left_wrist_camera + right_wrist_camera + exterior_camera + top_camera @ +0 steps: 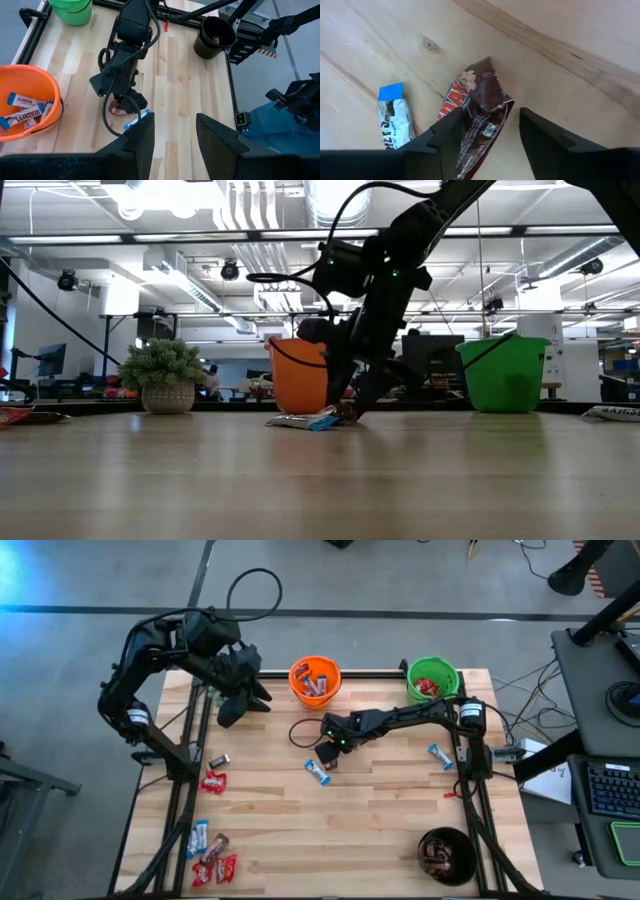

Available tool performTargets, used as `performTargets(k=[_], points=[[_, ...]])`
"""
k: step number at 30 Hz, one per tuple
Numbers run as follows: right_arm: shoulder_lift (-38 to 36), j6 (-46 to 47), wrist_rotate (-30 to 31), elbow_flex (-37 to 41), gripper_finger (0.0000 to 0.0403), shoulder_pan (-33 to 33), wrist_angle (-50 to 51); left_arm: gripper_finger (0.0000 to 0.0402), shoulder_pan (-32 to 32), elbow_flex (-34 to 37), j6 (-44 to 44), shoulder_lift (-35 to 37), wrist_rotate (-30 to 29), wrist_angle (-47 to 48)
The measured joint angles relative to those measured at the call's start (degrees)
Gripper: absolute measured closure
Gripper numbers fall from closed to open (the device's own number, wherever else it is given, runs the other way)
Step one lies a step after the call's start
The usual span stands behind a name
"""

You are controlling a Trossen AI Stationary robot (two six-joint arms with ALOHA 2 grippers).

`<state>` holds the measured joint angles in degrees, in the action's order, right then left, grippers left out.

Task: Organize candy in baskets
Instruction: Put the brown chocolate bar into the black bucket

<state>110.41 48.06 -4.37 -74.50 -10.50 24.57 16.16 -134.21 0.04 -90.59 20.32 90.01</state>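
Brown-wrapped candy bar (481, 120) lies on the wooden surface (350, 820) between the fingers of your right claw (490, 135), which stand apart and do not clamp it. Just beside that claw lies a blue-and-white bar (394, 117). Your left claw (174, 137), fingers apart and empty, hovers near the orange basket (314, 681).
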Motion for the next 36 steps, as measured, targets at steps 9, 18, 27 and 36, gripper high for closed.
performTargets(k=[9,18,27,36], points=[[0.9,-1.3,-0.5,-0.1,0.0363,0.1,-0.9,0.0274,0.0,0.0,0.0,0.0,-0.2,0.0],[-1.9,-3.9,-1.6,0.1,0.0391,0.1,0.5,0.0274,0.0,0.0,-0.6,0.0,-0.3,0.0],[-8.6,-7.2,-1.7,0.1,0.0391,0.1,3.0,0.0274,0.0,0.0,-0.7,0.0,-1.2,0.0],[-19.6,-12.5,-1.5,0.1,0.0391,0.1,4.5,0.0274,0.3,0.0,0.9,-1.4,-9.5,-0.3]])
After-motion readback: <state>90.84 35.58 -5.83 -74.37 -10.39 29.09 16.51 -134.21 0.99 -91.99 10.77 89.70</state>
